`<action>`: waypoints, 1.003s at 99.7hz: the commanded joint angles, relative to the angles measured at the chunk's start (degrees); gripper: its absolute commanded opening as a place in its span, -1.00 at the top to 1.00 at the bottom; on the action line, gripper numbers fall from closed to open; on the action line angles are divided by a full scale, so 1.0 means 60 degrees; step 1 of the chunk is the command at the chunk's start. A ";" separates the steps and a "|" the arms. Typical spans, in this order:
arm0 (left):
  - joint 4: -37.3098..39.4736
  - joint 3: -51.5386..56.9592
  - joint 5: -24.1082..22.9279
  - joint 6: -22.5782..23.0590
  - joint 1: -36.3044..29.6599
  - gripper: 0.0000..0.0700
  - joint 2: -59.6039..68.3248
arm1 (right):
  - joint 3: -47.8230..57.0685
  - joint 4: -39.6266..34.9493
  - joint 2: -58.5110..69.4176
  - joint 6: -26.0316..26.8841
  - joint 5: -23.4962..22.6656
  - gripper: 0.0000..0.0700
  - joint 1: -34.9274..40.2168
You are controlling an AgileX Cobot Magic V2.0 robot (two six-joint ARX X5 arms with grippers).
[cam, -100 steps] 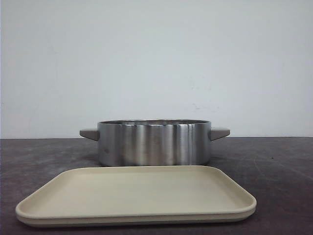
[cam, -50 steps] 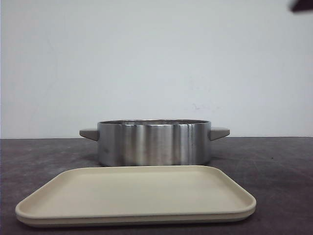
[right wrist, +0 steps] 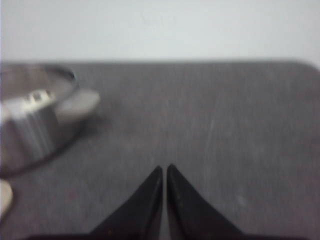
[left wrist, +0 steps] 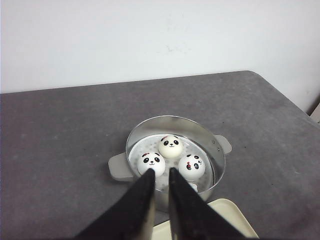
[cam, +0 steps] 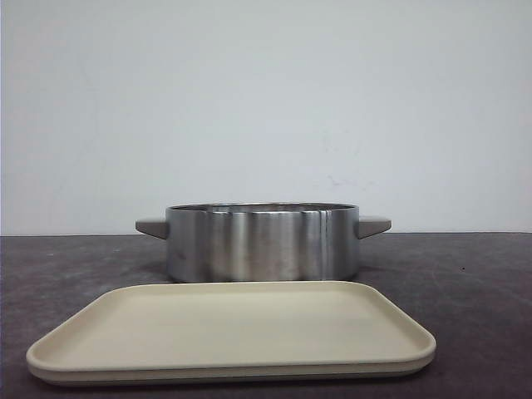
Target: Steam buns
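In the left wrist view three white panda-faced buns (left wrist: 151, 163) (left wrist: 170, 146) (left wrist: 191, 166) sit inside a steel pot (left wrist: 175, 119) with grey handles. A sliver of a fourth bun (left wrist: 193, 187) shows beside my finger. My left gripper (left wrist: 161, 172) hangs above the pot's near rim, its jaws a narrow gap apart with nothing between them. My right gripper (right wrist: 164, 169) is shut and empty over bare table, to the right of the pot (right wrist: 30, 125). The front view shows the pot (cam: 262, 243) from the side; the buns and both grippers are out of sight there.
A flat beige tray (cam: 233, 332) lies in front of the pot; its corner shows in the left wrist view (left wrist: 225, 215). The dark grey table (cam: 465, 274) stretches to both sides, with a white wall behind.
A dark shape that showed at the top right corner of the front view half a second ago is gone. Pot and tray have not moved.
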 commanded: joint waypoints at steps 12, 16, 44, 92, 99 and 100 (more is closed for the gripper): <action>0.0120 0.0131 -0.0015 -0.0007 -0.0080 1.00 0.0069 | -0.0015 -0.0208 -0.0197 0.0146 0.0146 0.98 -0.0029; 0.0120 0.0131 -0.0011 -0.0007 -0.0080 1.00 0.0069 | -0.0015 -0.0208 -0.0197 0.0142 0.0146 0.98 -0.0029; 0.0120 0.0131 -0.0011 -0.0007 -0.0080 1.00 0.0069 | -0.0018 -0.0076 -0.0197 -0.0182 0.0146 0.98 -0.0018; 0.0120 0.0131 -0.0011 -0.0007 -0.0080 1.00 0.0069 | -0.0015 0.0011 -0.0197 -0.0182 0.0149 0.98 -0.0018; 0.0120 0.0131 -0.0011 -0.0007 -0.0080 1.00 0.0069 | -0.0015 0.0011 -0.0197 -0.0182 0.0149 0.98 -0.0018; 0.0120 0.0131 -0.0011 -0.0007 -0.0080 1.00 0.0069 | -0.0015 0.0011 -0.0197 -0.0182 0.0149 0.98 -0.0018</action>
